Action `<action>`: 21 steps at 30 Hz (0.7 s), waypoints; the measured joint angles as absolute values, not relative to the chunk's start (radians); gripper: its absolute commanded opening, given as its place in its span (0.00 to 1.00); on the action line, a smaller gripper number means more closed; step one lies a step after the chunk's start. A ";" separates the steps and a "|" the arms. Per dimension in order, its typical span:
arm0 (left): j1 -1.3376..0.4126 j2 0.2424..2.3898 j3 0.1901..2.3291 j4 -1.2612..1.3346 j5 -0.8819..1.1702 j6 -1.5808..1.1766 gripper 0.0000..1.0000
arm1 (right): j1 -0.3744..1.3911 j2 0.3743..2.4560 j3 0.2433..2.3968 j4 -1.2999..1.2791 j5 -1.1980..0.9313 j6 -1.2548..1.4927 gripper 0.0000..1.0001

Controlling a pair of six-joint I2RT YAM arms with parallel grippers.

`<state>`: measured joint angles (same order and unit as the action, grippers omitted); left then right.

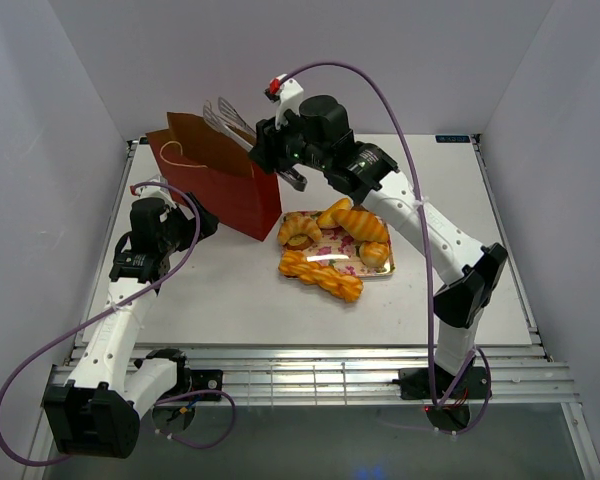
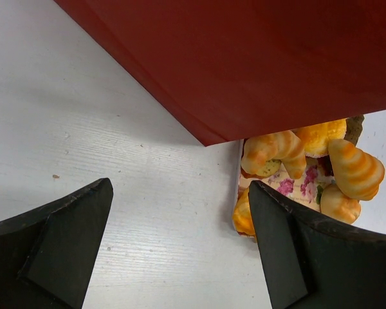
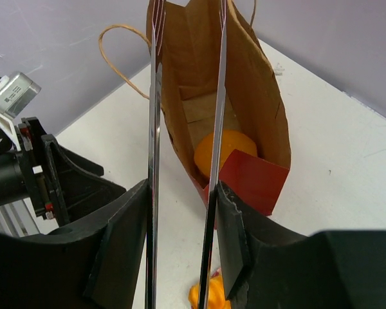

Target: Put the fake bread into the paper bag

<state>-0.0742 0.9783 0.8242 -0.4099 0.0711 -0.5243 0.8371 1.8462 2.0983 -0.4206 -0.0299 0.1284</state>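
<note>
White grained table (image 1: 220,290), glossy fake bread (image 1: 325,275)

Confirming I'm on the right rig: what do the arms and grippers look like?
White links and black joint housings on left arm and right arm. A purple cable loops along each. Broad matte-black wedge fingers on left gripper and right gripper. A red knob tops the right wrist.

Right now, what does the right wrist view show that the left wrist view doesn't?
Only the right wrist view: the right gripper part open around metal tongs, and the open mouth of the paper bag with one orange pastry inside. Only the left wrist view: the floral tray carrying croissants next to the bag's red wall, seen through the open left gripper. Both: the paper bag and the white table.
</note>
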 measured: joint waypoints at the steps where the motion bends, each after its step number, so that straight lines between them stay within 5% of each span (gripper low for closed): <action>1: -0.074 0.978 0.824 -0.410 0.071 -0.524 0.97 | 0.837 1.836 2.085 -0.422 -0.030 0.129 0.49; 21: -0.074 0.975 0.824 -0.410 0.032 -0.524 0.97 | 0.825 1.289 1.447 -0.391 0.124 0.174 0.49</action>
